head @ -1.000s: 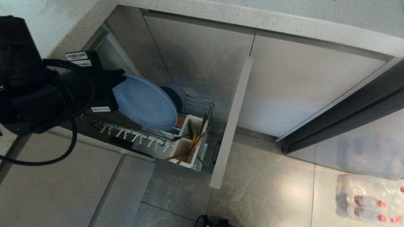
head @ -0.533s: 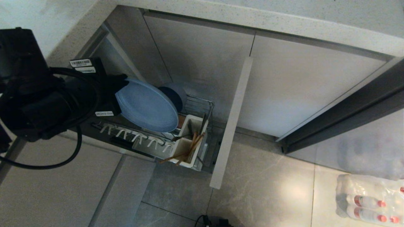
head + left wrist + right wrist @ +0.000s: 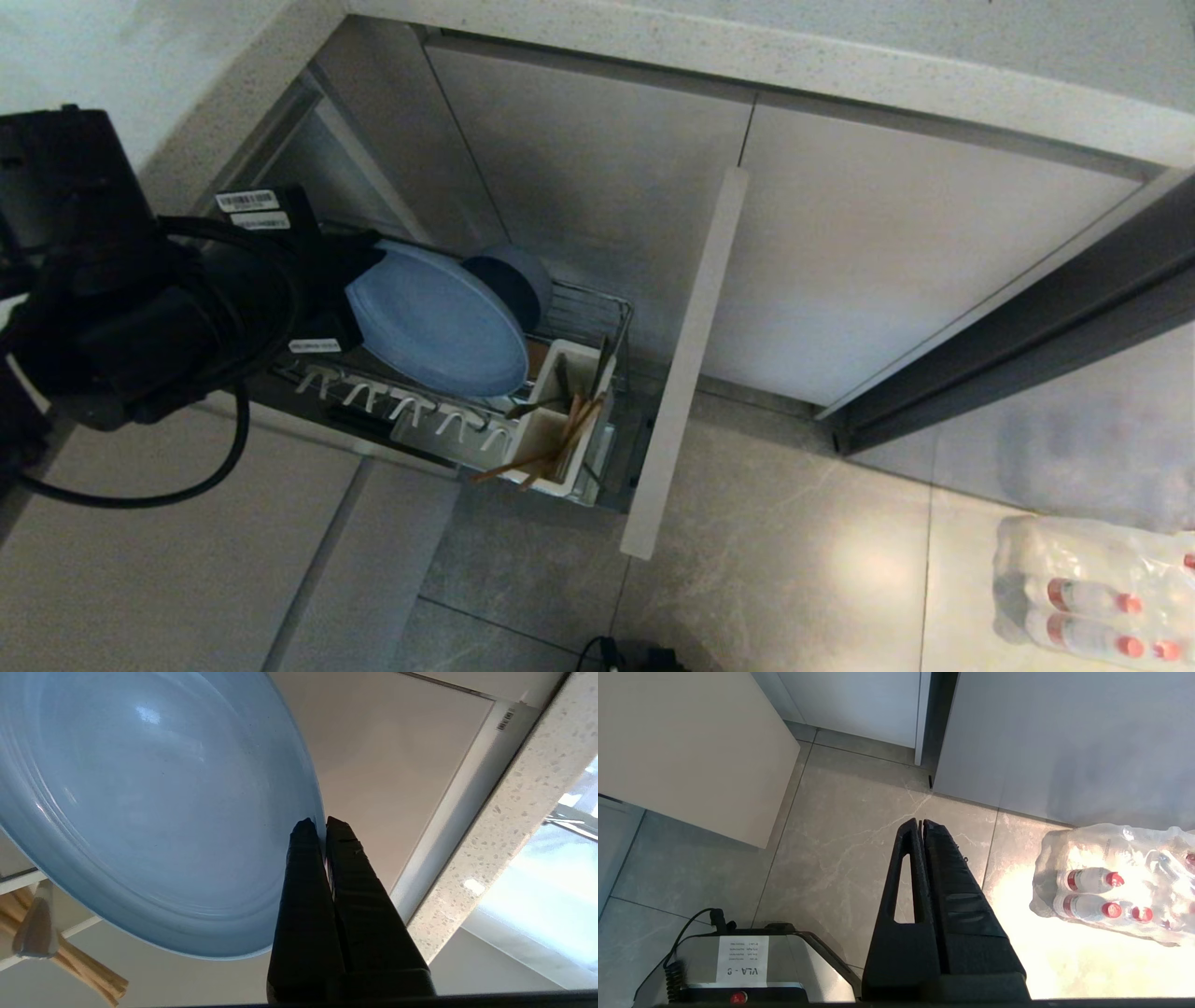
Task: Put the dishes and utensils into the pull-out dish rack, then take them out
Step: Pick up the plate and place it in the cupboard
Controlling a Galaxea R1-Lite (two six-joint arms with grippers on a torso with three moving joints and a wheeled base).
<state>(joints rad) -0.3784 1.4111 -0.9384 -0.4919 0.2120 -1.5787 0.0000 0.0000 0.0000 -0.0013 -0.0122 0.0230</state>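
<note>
My left gripper [image 3: 357,291] is shut on the rim of the dusty-blue plate [image 3: 439,327], holding it tilted just above the pull-out dish rack [image 3: 590,308]. In the left wrist view the fingertips [image 3: 304,828] pinch the plate [image 3: 149,812] at its edge. The blue bowl [image 3: 515,278] stands on edge in the rack right behind the plate. The wooden chopsticks [image 3: 551,450] and the metal fork [image 3: 534,407] lean in the white caddy [image 3: 549,431] at the rack's front. My right gripper [image 3: 920,822] hangs shut over the floor, holding nothing.
The rack's beige front panel [image 3: 686,364] juts out into the floor space. White hooks [image 3: 401,403] line the rack's near side. The speckled countertop [image 3: 747,56] overhangs the cabinet. A wrapped pack of water bottles [image 3: 1092,588] lies on the floor at the right.
My left arm has carried the plate a little down and to the right, closer to the rack. The bowl, the utensils and the right arm have not moved.
</note>
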